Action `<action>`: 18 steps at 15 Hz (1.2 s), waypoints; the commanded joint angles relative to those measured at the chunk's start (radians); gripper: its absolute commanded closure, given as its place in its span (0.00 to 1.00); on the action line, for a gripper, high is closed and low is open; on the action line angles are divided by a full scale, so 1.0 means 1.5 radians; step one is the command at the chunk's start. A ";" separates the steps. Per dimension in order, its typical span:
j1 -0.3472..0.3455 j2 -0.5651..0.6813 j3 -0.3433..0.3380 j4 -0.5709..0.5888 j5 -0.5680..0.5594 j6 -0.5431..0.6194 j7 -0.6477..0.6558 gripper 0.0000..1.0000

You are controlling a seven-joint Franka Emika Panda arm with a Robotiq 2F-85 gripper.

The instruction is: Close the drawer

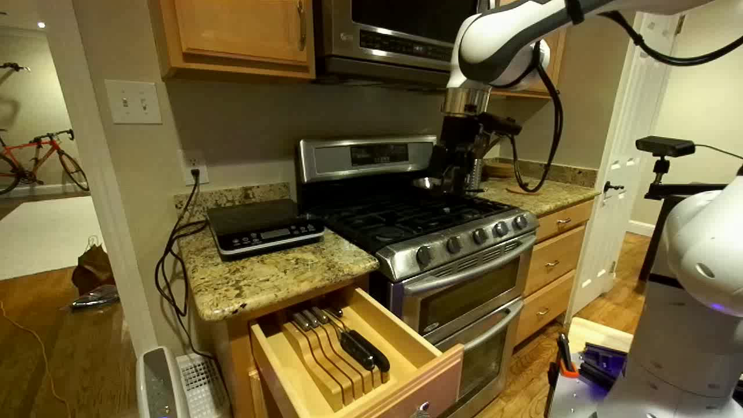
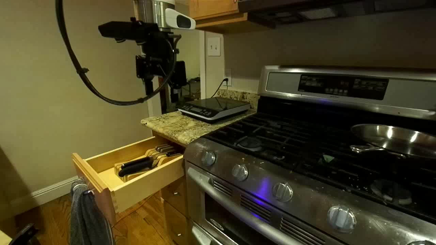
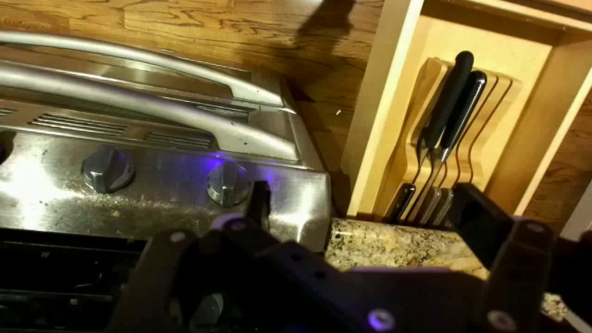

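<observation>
The range [image 2: 303,183] lies below the claw [image 3: 362,189], toward one jaw; the worktop [image 1: 278,276] adjoins it, also below, toward the other jaw. The drawer [image 2: 146,185] is extended from beneath the worktop, lower than the claw and outward of it. Its slide axis runs from the worktop edge away from the claw, placing the front panel [image 1: 438,383] at the far end. Closing will probably require the claw to clear that panel, descend on its outer side, then press back along the axis; the towel [image 2: 90,214] hanging at the panel, beyond and below the claw, could interfere with contact. The wrist [image 1: 464,100], directly above the claw, points downward, near vertical, well apart from the drawer. The claw's jaws stand wide with nothing between them. The knives [image 3: 447,101] lie below the claw, inside the drawer.
</observation>
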 commanded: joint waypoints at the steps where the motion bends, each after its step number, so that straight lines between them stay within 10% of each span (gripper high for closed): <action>1: -0.011 0.001 0.010 0.001 0.005 -0.002 -0.004 0.00; 18: 0.090 0.024 0.116 -0.141 -0.009 0.162 -0.093 0.00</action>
